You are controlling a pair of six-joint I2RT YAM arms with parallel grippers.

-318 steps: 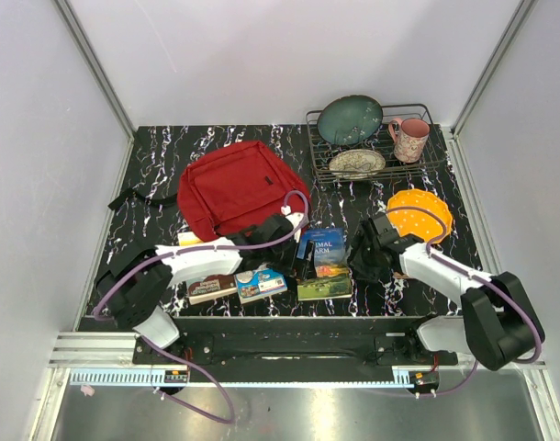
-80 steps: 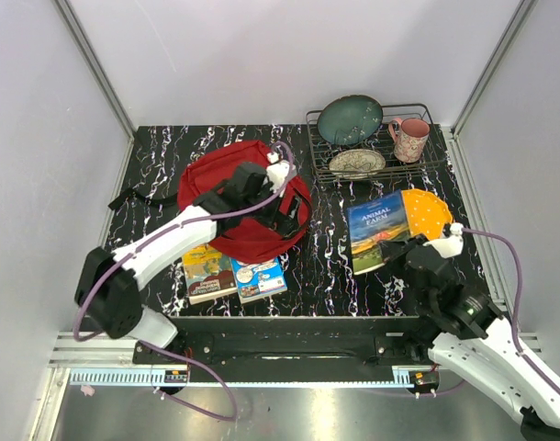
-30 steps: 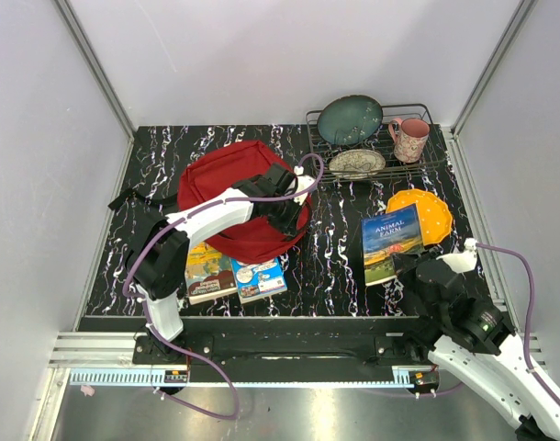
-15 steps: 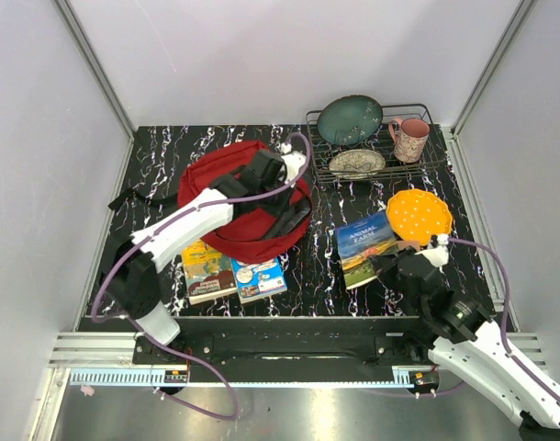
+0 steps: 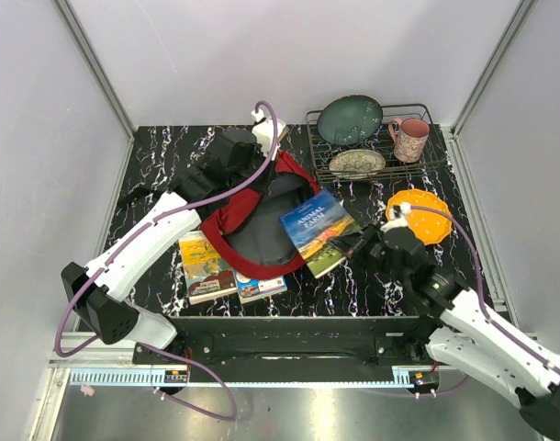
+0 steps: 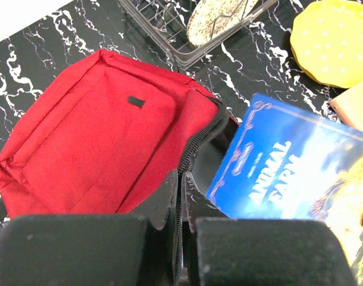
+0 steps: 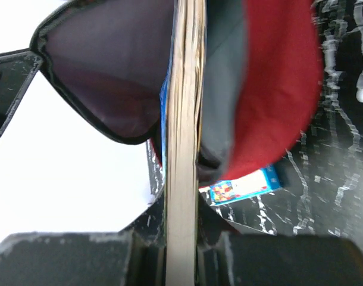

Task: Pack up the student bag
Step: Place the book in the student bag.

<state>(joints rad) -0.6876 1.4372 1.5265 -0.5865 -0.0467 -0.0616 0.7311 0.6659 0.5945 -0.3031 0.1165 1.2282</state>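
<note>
The red student bag (image 5: 221, 219) lies left of centre with its mouth pulled open, showing dark grey lining (image 5: 262, 230). My left gripper (image 5: 266, 170) is shut on the bag's zip edge (image 6: 196, 140) and holds that edge up. The right gripper (image 5: 353, 246) is shut on a blue "Animal Farm" book (image 5: 317, 228), held at a tilt with its far end over the bag's opening. In the right wrist view the book's page edge (image 7: 182, 119) runs between the fingers (image 7: 212, 229) towards the lining (image 7: 110, 65). The left wrist view shows the book's cover (image 6: 288, 173) beside the red fabric (image 6: 98, 137).
Two smaller books (image 5: 204, 266) (image 5: 259, 287) lie at the bag's near side. A wire dish rack (image 5: 438, 158) at the back right holds a green plate (image 5: 350, 119), a patterned plate (image 5: 357, 163) and a pink mug (image 5: 409, 138). A yellow plate (image 5: 425, 211) lies behind the right arm.
The left gripper has risen and moved back with the zip edge, opening the bag wide. The right arm has carried the book left to the bag's mouth.
</note>
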